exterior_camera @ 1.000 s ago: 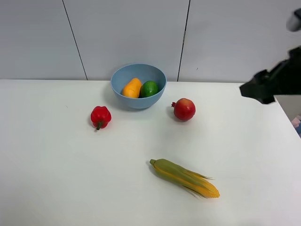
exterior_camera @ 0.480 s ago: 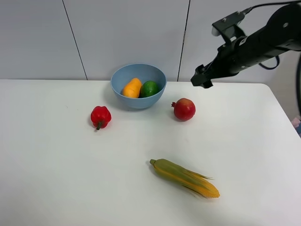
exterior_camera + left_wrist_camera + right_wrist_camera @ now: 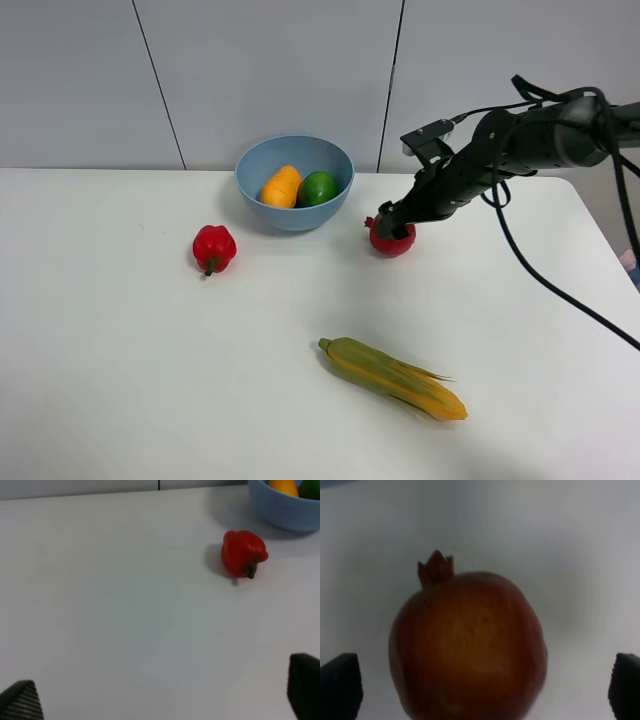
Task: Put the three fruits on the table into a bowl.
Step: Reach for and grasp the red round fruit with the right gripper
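On the white worktop (image 3: pixel 120 380) there is one light-blue bowl (image 3: pixel 294 215), and inside it lie two fruits: one orange-yellow mango (image 3: pixel 281 187) and one green lime (image 3: pixel 318 188), touching each other; the third fruit, one red pomegranate (image 3: pixel 391 243), is not in the bowl but stands on the worktop just to the right of it, apart from its wall. Two other things lie on the worktop: one red bell pepper (image 3: pixel 214 247) with a green stem, to the left of the bowl and in front of it, and one corn cob (image 3: pixel 392 378), well apart from the rest, nearer to the front edge.

The right hand (image 3: pixel 392 222) is lowered over the pomegranate from the right side; in the right wrist view the fruit (image 3: pixel 468 647) fills the space between the two dark fingertips (image 3: pixel 340 686), its small crown pointing away from the camera; the fingers stand wide apart at both sides of it and do not press on it.

The left hand (image 3: pixel 160 695) is seen only in its own wrist view; its two fingertips are far apart at the corners, with nothing between them; ahead of it lie the pepper (image 3: pixel 243 553) and the edge of the bowl (image 3: pixel 285 512).
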Action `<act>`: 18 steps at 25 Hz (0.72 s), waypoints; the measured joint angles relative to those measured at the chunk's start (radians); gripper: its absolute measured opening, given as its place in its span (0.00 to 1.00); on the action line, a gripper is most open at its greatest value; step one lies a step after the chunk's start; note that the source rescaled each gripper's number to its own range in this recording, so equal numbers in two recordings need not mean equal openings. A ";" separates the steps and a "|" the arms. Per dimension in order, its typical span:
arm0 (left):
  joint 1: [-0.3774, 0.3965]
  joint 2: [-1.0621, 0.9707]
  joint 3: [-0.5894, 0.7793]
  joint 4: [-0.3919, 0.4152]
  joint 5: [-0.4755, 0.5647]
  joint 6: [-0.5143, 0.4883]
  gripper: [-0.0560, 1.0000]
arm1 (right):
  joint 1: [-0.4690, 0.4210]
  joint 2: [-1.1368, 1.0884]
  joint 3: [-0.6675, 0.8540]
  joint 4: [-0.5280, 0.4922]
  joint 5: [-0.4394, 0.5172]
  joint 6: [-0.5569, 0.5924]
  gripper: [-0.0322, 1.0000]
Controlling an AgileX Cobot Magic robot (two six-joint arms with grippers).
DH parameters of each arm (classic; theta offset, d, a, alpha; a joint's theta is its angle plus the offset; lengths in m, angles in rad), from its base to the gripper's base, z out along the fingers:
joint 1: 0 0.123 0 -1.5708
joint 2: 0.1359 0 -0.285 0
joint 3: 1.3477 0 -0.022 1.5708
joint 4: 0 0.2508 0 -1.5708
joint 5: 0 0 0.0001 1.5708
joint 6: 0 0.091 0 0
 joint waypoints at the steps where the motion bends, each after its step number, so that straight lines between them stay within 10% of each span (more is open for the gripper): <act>1: 0.000 0.000 0.000 0.000 0.000 0.000 1.00 | 0.006 0.017 -0.018 0.006 -0.003 0.000 1.00; 11: 0.000 0.000 0.000 0.000 0.000 0.000 1.00 | 0.016 0.120 -0.072 0.059 0.014 0.000 0.98; 14: 0.000 0.000 0.000 0.000 0.000 0.000 1.00 | 0.016 0.132 -0.072 0.063 0.022 0.004 0.37; 18: 0.000 0.000 0.000 0.000 0.000 0.000 1.00 | 0.016 0.128 -0.077 0.056 0.054 0.045 0.28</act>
